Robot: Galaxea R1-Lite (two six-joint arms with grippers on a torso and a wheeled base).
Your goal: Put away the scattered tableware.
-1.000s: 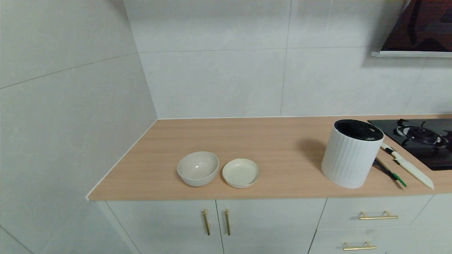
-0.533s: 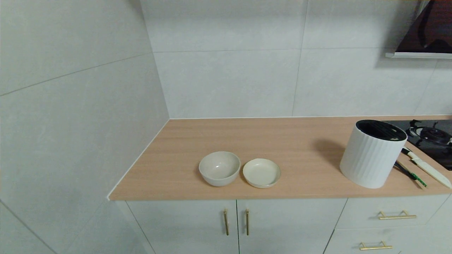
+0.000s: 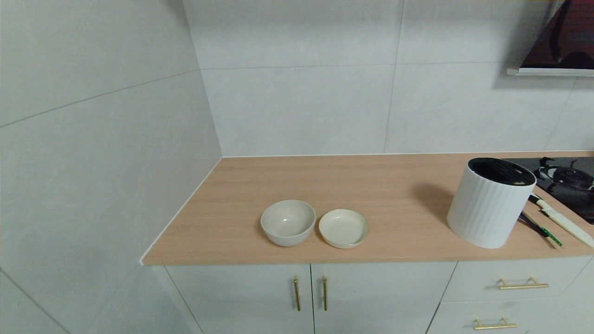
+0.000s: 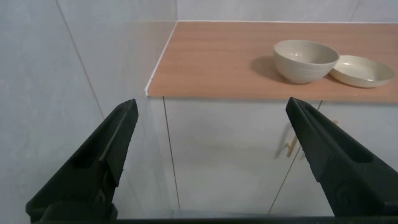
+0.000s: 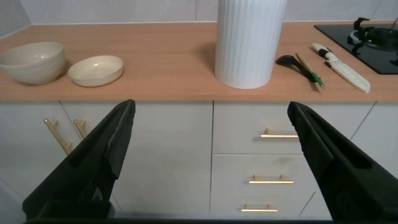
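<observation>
The left pincer [image 4: 211,109] hangs low before the white cupboard doors [image 4: 217,155], its black fingers spread wide with nothing between them. The right pincer [image 5: 211,111] is likewise spread and empty. Above and ahead of both runs the light wooden bench [image 3: 371,185]. Ahead of the left pincer and off to its right, near the bench's front edge, sits a deep, round, glossy cream ceramic bowl [image 4: 306,60], upright and empty. A shallow cream ceramic dish [image 4: 364,70] lies just beside it, farther right. Straight ahead of the right pincer stands a white ribbed cylindrical holder with a black slotted top [image 5: 249,43]. To its right lie a dark spoon with a green-marked handle [image 5: 287,60] and a cream-bladed knife [image 5: 343,66], with the black gas hob [image 5: 367,34] beyond them.
</observation>
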